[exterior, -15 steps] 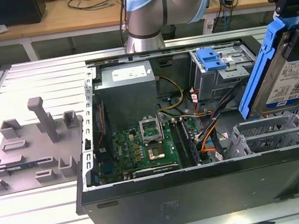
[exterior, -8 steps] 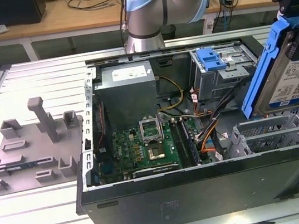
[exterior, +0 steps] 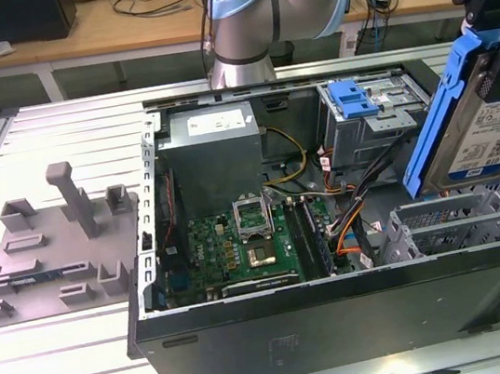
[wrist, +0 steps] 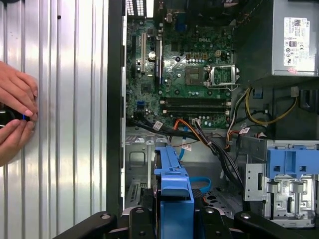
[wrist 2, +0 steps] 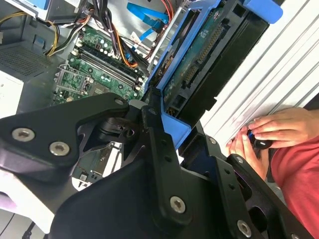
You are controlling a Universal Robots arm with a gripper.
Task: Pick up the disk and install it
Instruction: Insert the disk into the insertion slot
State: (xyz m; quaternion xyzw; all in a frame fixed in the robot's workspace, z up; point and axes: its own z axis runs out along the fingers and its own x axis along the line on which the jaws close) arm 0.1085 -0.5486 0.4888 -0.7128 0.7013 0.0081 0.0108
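Note:
The disk, a silver drive with a white-and-blue label in a blue carrier, hangs tilted in the air at the exterior view's right, above the right end of the open computer case. My gripper holds its upper part. In the second wrist view the black fingers clamp the blue frame of the disk. The first wrist view looks along the disk's blue edge, held by the gripper over the case interior.
Inside the case are the motherboard, the power supply, cable bundles and a metal drive bay with a blue bracket. A grey fixture lies on the slatted table. A person's hands hold a small dark device beside the case.

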